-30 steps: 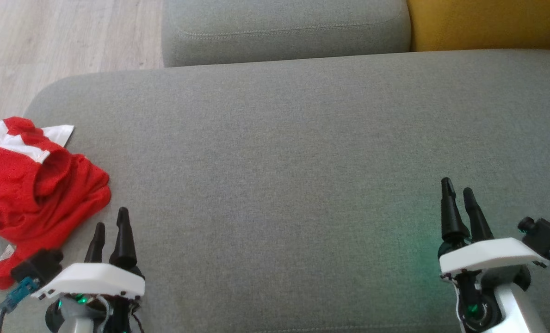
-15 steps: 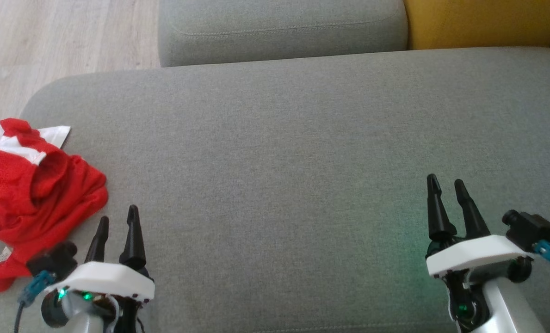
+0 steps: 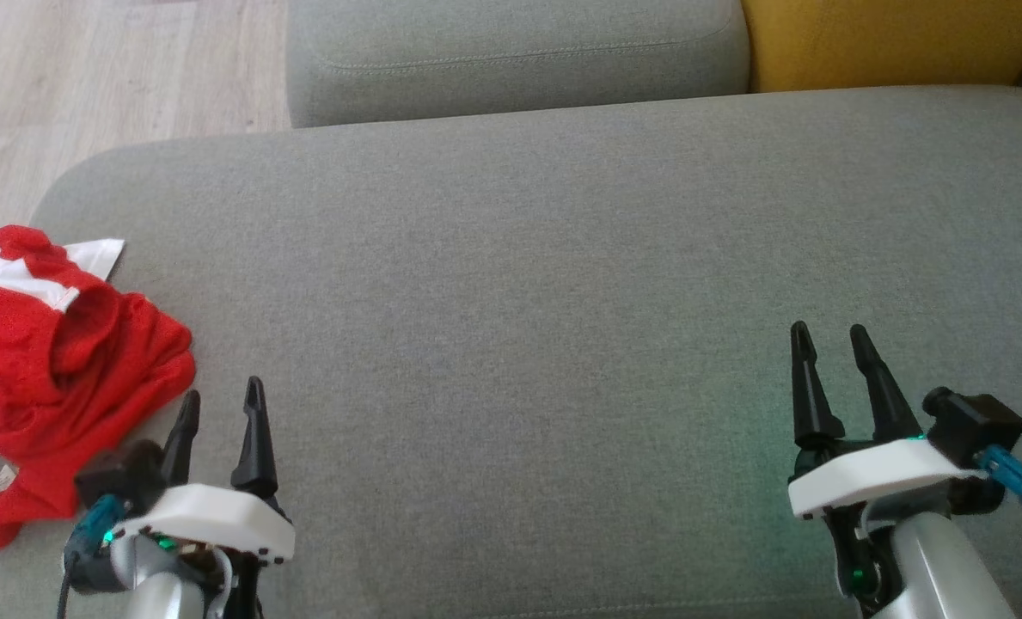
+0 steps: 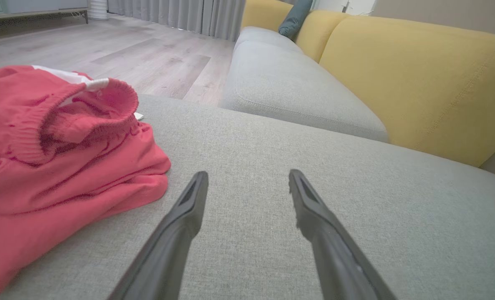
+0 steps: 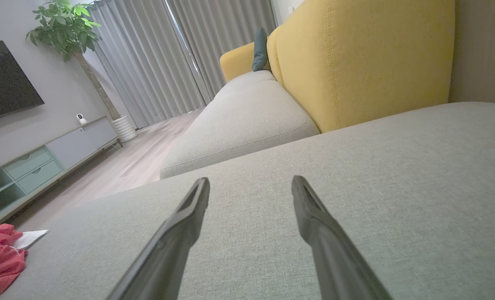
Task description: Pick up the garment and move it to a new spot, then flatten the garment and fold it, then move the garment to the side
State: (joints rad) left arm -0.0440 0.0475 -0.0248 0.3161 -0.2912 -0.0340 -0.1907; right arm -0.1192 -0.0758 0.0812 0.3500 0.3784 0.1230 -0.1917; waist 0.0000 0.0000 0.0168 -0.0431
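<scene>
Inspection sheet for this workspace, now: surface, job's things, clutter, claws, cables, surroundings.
Surface: grey sofa cushion, smooth, with a broad bare stretch across its middle.
Job's things: garment, red with white panels, crumpled in a heap at the cushion's left end, not flattened or folded.
Clutter: nothing seen.
Claws: left claw open, low beside the garment, holding nothing; right claw open over bare cushion, far from the garment.
Cables: left wrist plug, blue, with a dark lead running down; right wrist plug, blue, clear of the fingers.
Surroundings: wood floor, second grey cushion, yellow backrest, curtains, plant, TV.
</scene>
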